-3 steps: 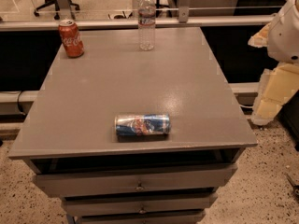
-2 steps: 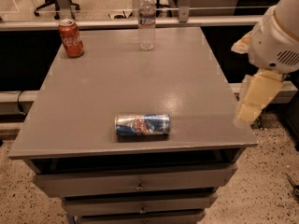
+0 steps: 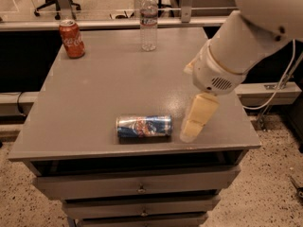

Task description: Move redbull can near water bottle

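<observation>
One second earlier the arm (image 3: 236, 46) stood at the right border of the view, outside the right edge of the table (image 3: 113, 84). It then swung to the left and came over the table top, and it filled much more of the upper right corner. The gripper (image 3: 191, 129) came lower and closer to the front edge, and it ended just beside the right end of the lying redbull can (image 3: 144, 126), apart from it.
</observation>
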`<state>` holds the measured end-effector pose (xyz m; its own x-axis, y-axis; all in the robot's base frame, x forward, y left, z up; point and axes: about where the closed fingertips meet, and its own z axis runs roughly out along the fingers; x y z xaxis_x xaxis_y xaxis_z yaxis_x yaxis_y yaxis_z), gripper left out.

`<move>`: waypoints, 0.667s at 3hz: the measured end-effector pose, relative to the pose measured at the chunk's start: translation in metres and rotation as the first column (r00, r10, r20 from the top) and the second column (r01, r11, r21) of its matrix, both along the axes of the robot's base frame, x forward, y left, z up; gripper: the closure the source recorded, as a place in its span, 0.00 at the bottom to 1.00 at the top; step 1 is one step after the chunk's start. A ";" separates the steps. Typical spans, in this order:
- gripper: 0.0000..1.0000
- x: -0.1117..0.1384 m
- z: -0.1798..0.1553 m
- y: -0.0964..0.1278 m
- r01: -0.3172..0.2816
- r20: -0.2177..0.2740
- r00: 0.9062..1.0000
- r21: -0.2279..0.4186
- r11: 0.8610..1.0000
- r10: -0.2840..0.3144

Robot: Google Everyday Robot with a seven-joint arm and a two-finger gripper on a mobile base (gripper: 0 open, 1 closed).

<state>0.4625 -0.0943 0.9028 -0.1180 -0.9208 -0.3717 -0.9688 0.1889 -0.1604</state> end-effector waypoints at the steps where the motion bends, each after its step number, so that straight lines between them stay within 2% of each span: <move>1: 0.00 0.005 -0.025 0.040 -0.016 -0.025 1.000 0.047 0.999 0.017; 2: 0.01 0.004 -0.053 0.077 -0.019 -0.034 0.999 0.087 0.996 0.022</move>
